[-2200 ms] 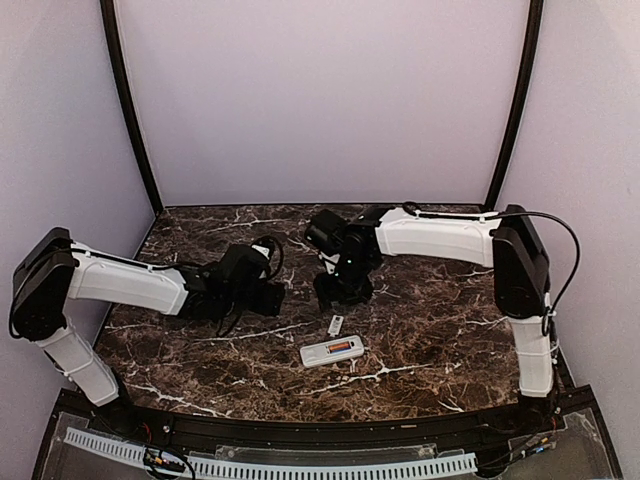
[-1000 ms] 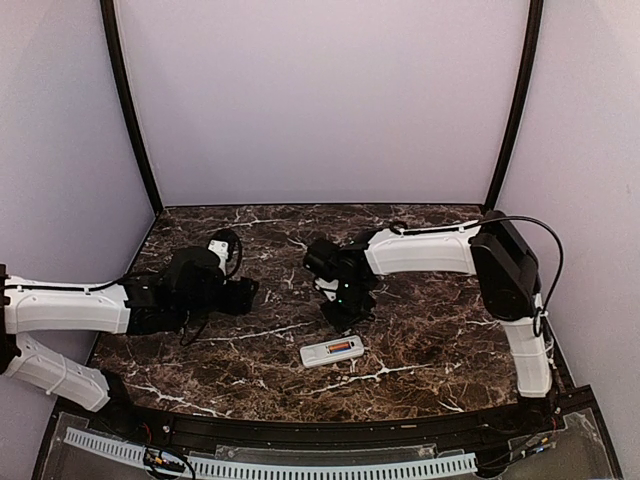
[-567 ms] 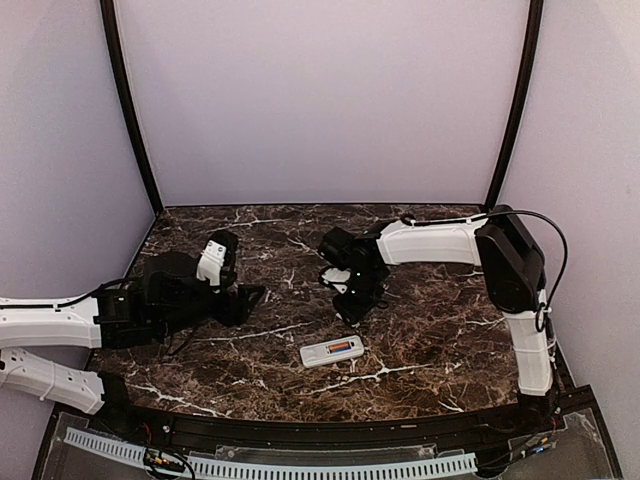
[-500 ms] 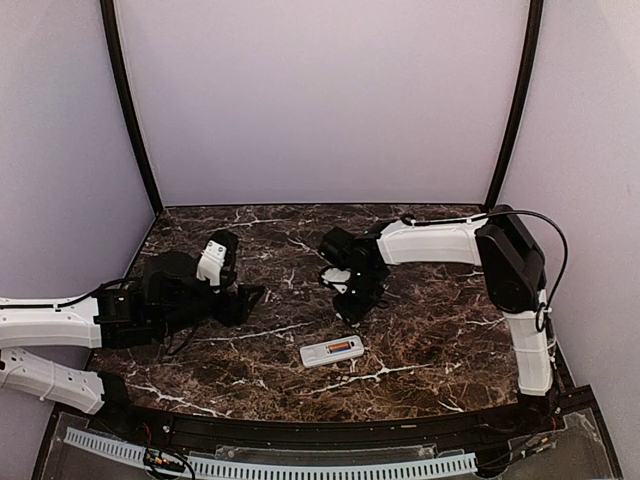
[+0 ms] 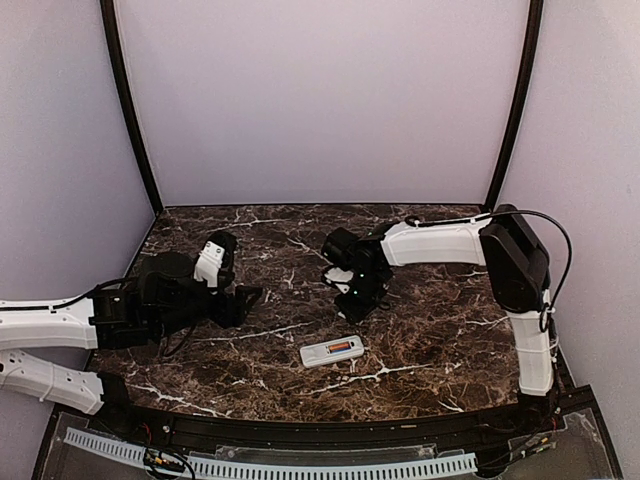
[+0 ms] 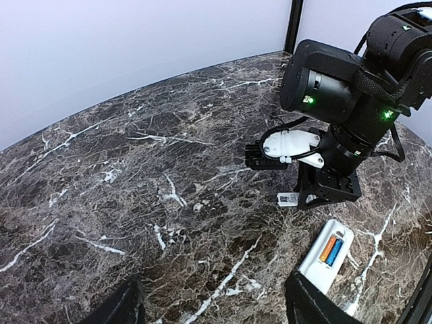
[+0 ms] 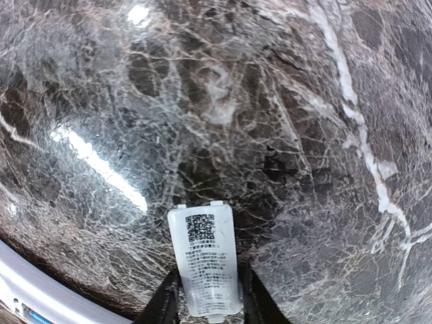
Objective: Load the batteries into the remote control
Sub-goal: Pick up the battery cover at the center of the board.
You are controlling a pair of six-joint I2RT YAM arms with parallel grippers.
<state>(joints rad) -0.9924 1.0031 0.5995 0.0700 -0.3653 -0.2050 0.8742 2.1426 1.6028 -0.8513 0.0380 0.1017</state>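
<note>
Now: batteries in the remote, cover in the right jaws

The small white rectangular plastic remote control (image 5: 332, 351) lies flat, bay side up, at lower centre of the top view. It rests on the dark brown, white-veined marble table (image 5: 430, 340). In the left wrist view it appears at lower right, its recessed bay filled by the tiny cylindrical batteries (image 6: 331, 248). They show as one orange strip and one blue strip side by side, and a surer count I cannot give.

There is one remote, one cover and two arms. The right gripper (image 5: 352, 306), just above the remote in the top view, is clamped on a small flat white plastic cover piece (image 7: 204, 268) bearing a printed code label. The left gripper (image 5: 250, 296), at centre left, has its fingers (image 6: 128, 307) spread wide with nothing between them.
</note>
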